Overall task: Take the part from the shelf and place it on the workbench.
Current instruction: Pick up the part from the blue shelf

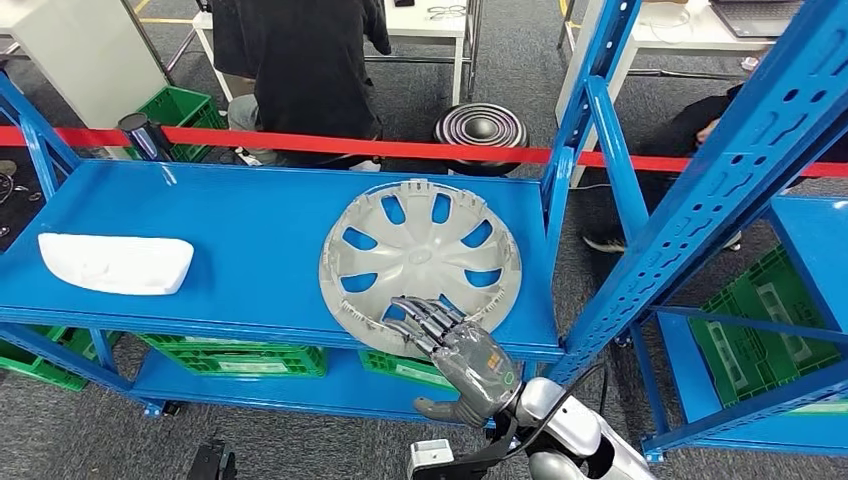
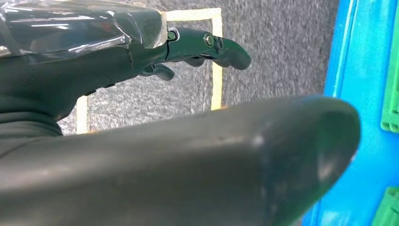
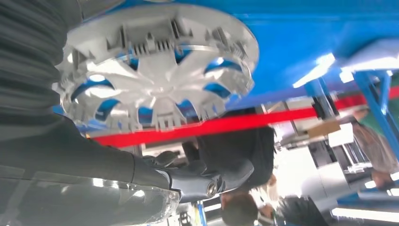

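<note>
Grey wheel cover (image 1: 420, 262) lay flat at shelf (image 1: 250, 270) front edge, directly ahead of right hand (image 1: 462, 352); fingers (image 1: 428, 318) spread on its near rim, nothing yet gripped. Left hand (image 2: 141, 52) hung empty, fingers apart.

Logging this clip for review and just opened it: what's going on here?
The robot's right hand reaches onto the blue shelf, its fingers lying over the near edge of a grey hubcap that lies flat there. It does not yet grip the hubcap. A white part lies further left on the same shelf. The left hand hangs over the floor, holding nothing. A person sits behind the red tape.
</note>
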You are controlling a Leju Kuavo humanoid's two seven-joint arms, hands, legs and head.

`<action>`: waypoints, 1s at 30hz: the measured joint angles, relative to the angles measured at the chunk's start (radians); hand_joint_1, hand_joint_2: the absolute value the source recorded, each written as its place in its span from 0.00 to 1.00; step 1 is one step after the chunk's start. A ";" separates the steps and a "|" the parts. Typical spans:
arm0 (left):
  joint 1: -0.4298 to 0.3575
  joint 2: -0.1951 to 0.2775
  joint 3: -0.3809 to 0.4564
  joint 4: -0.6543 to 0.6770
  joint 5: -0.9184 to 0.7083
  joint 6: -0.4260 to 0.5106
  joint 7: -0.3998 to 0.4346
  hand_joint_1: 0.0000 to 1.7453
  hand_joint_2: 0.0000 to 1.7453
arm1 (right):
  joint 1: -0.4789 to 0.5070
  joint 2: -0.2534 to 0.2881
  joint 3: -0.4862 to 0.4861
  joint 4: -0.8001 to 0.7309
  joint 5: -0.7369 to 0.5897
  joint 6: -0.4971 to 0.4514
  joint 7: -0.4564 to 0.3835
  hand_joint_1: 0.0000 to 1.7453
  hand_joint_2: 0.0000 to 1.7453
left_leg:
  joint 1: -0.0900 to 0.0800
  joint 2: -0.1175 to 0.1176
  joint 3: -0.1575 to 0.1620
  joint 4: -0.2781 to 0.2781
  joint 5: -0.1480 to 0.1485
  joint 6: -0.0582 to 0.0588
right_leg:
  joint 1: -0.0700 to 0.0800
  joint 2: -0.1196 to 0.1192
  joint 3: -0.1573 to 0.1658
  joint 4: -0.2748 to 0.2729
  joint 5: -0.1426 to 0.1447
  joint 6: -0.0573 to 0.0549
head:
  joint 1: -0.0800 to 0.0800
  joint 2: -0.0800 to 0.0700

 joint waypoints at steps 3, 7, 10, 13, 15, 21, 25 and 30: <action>-0.003 -0.002 -0.004 0.003 -0.004 -0.006 0.000 0.00 0.00 | -0.013 -0.006 0.019 0.032 0.004 0.003 0.010 0.00 1.00 | 0.002 -0.004 0.000 0.006 -0.004 -0.008 | -0.010 -0.001 0.014 -0.037 0.031 0.029 | 0.000 0.000; -0.013 0.000 -0.009 0.006 -0.005 -0.011 0.001 0.00 0.00 | -0.039 -0.007 0.045 0.070 0.006 0.014 0.019 0.00 1.00 | -0.001 -0.006 -0.010 0.037 -0.023 -0.037 | -0.014 -0.003 0.115 -0.238 0.103 0.033 | -0.001 0.000; -0.017 0.001 -0.011 0.011 -0.004 -0.012 0.004 0.00 0.00 | -0.055 -0.006 0.066 0.097 0.007 0.020 0.021 0.00 1.00 | 0.005 -0.006 -0.016 0.046 -0.029 -0.047 | -0.013 0.000 0.115 -0.237 0.105 0.010 | -0.002 0.000; -0.021 0.003 -0.014 0.015 -0.001 -0.012 0.003 0.00 0.00 | -0.083 0.002 0.088 0.124 0.007 0.028 0.022 0.00 1.00 | 0.011 -0.005 -0.067 0.151 -0.088 -0.063 | -0.017 0.001 0.119 -0.239 0.105 -0.003 | -0.003 0.000; -0.023 0.005 -0.017 0.020 0.001 -0.011 0.003 0.00 0.00 | -0.098 0.008 0.105 0.146 0.007 0.032 0.022 0.00 1.00 | 0.012 -0.005 -0.137 0.291 -0.143 -0.071 | -0.015 0.001 0.120 -0.239 0.103 -0.008 | -0.003 0.000; -0.025 0.012 -0.027 0.029 0.004 -0.013 -0.001 0.00 0.00 | -0.134 0.031 0.145 0.195 0.012 0.026 0.030 0.00 1.00 | 0.004 -0.005 -0.060 0.100 -0.023 -0.038 | -0.003 0.007 0.125 -0.240 0.102 -0.010 | -0.003 0.000; -0.027 0.018 -0.030 0.030 0.006 -0.011 -0.004 0.00 0.00 | -0.155 0.047 0.169 0.216 0.014 -0.018 0.036 0.00 1.00 | -0.004 -0.004 -0.031 0.037 -0.013 -0.018 | -0.001 0.006 0.121 -0.246 0.103 0.002 | -0.003 0.000; -0.032 0.016 -0.044 0.032 0.008 -0.010 -0.003 0.00 0.00 | -0.179 0.065 0.195 0.234 0.006 -0.056 0.042 0.00 1.00 | 0.002 -0.001 -0.009 0.004 0.005 -0.005 | -0.001 0.002 0.012 -0.027 0.010 -0.004 | -0.001 0.000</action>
